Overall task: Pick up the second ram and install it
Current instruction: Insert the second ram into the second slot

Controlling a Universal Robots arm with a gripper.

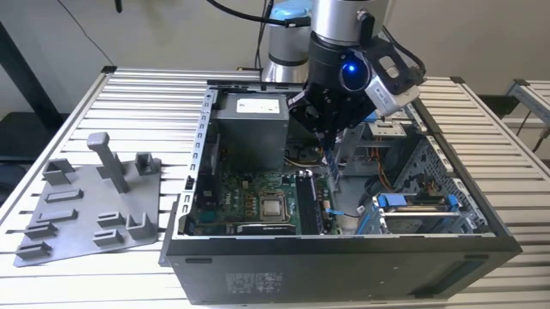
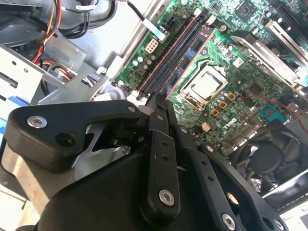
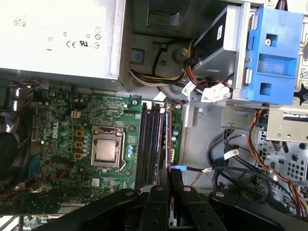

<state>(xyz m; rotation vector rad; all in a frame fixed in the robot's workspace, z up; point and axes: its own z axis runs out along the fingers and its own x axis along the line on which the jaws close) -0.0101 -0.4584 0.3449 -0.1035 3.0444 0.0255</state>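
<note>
A table point(image 1: 129, 96) of pale, ribbed metal slats carried everything, with a plain light wall point(image 1: 129, 32) behind it. On it sat an open computer case point(image 1: 344, 257) of dark sheet metal, its green motherboard point(image 1: 249, 193) lying flat inside. Beside the case, toward the exterior view's left, lay a matte grey plastic fixture plate point(image 1: 77, 219) with upright posts. Over the case's open middle hung the black gripper point(image 1: 325, 134), fingers drawn nearly together and pinching the second ram point(image 1: 331, 168), a thin, flat blue strip held upright on edge inside the case. Whether its lower end touched the board could not be told. Long black memory slots point(image 3: 150, 139) ran beside a square silvery processor socket point(image 3: 106, 151).
</note>
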